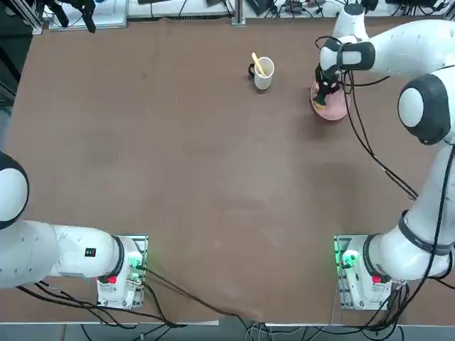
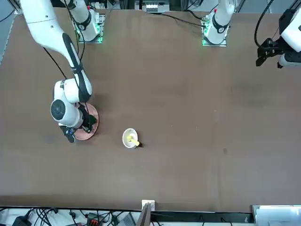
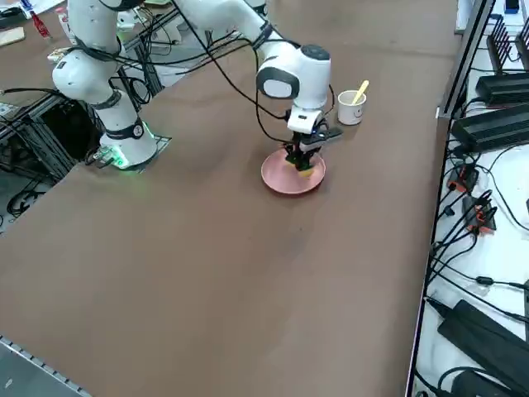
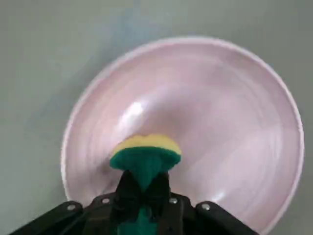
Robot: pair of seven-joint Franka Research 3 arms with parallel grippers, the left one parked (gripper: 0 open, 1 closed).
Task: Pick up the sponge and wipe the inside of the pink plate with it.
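Note:
The pale pink plate [image 4: 234,122] lies on the brown table at the far right side, seen also as the plate [image 1: 335,110], the plate [image 2: 92,123] and the plate [image 3: 278,176]. My right gripper [image 4: 143,188] is shut on the sponge [image 4: 145,152], squeezing its green part so the yellow base bulges at the tip. The sponge [image 3: 305,169] is pressed down inside the plate, toward the mug side of it. From above, the right gripper [image 1: 323,98] hides most of the sponge.
A white mug [image 1: 263,73] with a yellow utensil stands left of the plate, a short gap away; the mug [image 3: 351,107] shows in the side view too. Cables hang from the right arm beside the plate. The table's far edge lies just beyond.

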